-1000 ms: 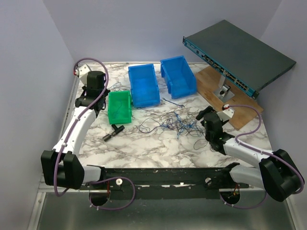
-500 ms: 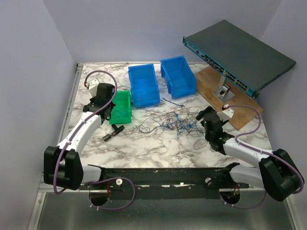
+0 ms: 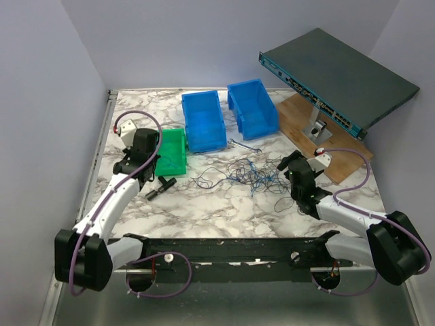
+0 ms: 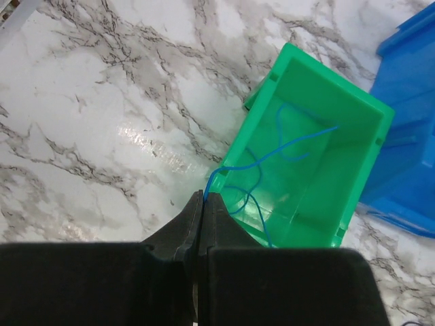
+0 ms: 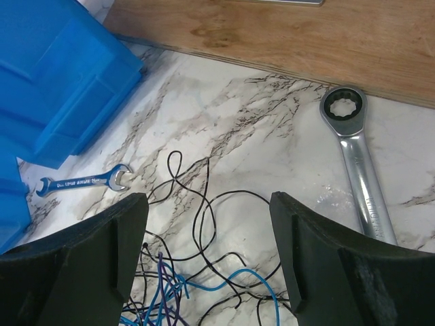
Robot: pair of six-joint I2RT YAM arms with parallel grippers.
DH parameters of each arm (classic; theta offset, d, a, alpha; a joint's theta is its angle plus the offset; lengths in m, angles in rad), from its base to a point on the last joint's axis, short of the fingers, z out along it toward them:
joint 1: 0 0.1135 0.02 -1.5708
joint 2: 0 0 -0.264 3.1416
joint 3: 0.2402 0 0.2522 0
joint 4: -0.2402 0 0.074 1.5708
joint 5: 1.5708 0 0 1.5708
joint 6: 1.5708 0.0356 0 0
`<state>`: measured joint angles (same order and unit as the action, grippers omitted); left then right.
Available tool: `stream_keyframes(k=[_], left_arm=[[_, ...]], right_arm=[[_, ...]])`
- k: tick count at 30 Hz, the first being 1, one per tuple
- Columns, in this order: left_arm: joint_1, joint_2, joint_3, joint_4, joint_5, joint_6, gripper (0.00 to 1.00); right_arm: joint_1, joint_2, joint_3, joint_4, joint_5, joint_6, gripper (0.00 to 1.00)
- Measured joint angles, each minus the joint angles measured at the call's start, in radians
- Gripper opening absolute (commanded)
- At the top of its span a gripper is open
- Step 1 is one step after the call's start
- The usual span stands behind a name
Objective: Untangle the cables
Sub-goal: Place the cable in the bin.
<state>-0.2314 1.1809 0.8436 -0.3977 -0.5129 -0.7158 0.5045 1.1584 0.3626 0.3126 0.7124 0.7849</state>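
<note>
Left fingers (image 4: 205, 204) pinch shut on a blue cable (image 4: 292, 139) that trails into the green bin (image 4: 372, 119) on the left of the bench (image 3: 204, 207), while right fingers (image 3: 292, 165) stand open at the right edge of the tangled cables (image 3: 239, 173) lying mid-bench.

One cable strand (image 4: 293, 142) runs from the tips of the left jaws forward into the small bin (image 4: 360, 170), which sits just ahead of them on the tabletop (image 4: 102, 102). A larger bin (image 4: 408, 136) stands just right of the small bin. Ahead of the right jaws and between them, the cable tangle (image 5: 197, 285) lies on the tabletop. A spanner (image 5: 85, 182) is ahead-left, with another bin (image 5: 61, 75) beyond it. A ratchet wrench (image 5: 357, 163) is ahead-right, head just short of the board (image 5: 272, 34) behind.
</note>
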Motion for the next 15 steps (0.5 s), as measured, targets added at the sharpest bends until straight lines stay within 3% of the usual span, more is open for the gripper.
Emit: stream_keyframes(k=[7, 15], left_arm=[[0.000, -0.115, -0.034, 0.061, 0.002, 0.031, 0.00], [0.000, 0.061, 0.048, 0.025, 0.006, 0.050, 0.00]], right_arm=[[0.000, 0.000, 0.000, 0.000, -0.003, 0.000, 0.80], [0.000, 0.000, 0.000, 0.000, -0.003, 0.000, 0.80]])
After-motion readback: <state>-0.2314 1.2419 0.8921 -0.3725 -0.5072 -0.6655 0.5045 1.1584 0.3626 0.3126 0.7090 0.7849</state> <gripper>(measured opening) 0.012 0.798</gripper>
